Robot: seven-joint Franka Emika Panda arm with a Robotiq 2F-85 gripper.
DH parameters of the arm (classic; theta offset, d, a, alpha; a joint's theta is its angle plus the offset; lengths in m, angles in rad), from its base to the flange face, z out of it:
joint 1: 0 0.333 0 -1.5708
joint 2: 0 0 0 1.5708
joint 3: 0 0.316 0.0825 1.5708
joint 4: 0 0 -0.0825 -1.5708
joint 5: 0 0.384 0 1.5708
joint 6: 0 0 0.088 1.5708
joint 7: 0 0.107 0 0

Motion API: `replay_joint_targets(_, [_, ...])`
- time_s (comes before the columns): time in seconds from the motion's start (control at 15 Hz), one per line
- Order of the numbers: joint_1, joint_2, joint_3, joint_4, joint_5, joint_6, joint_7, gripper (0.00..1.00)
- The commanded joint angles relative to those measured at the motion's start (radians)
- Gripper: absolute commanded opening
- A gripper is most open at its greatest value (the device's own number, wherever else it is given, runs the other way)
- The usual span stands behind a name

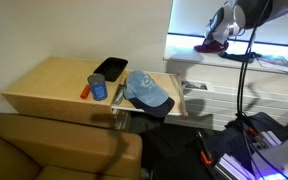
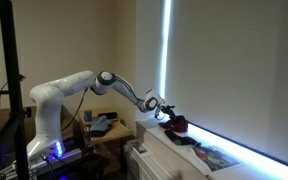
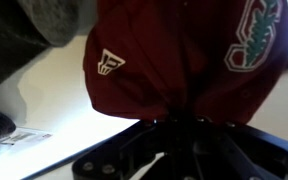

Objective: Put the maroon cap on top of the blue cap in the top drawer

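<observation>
The maroon cap [image 3: 174,55] fills the wrist view, with a small white mark on its side and a logo on the front. My gripper [image 3: 181,128] is shut on its fabric at the lower edge. In both exterior views the gripper [image 1: 220,32] [image 2: 160,108] holds the maroon cap [image 1: 212,44] [image 2: 176,124] at the window sill, far from the cabinet. The blue cap [image 1: 147,92] lies in the pulled-out top drawer [image 1: 192,108] of the tan cabinet [image 1: 49,85].
A black tray [image 1: 110,68], a small blue can [image 1: 99,88] and an orange item [image 1: 86,92] stand on the cabinet top. A brown sofa [image 1: 54,150] is in front. Papers [image 1: 276,62] lie on the sill. A dark stand pole [image 1: 247,85] rises near the robot's base.
</observation>
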Motion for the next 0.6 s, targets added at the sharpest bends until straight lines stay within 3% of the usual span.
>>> replay_joint_targets(0.0, [-0.138,-0.203,0.190,-0.004,0.022,-0.076,-0.167,0.01])
replay_joint_targets(0.13, [-0.242,-0.330,0.343,-0.017,0.002,-0.171,-0.321,0.01])
replay_joint_targets(0.53, [-0.533,-0.640,0.650,-0.098,0.072,-0.492,-0.749,0.01])
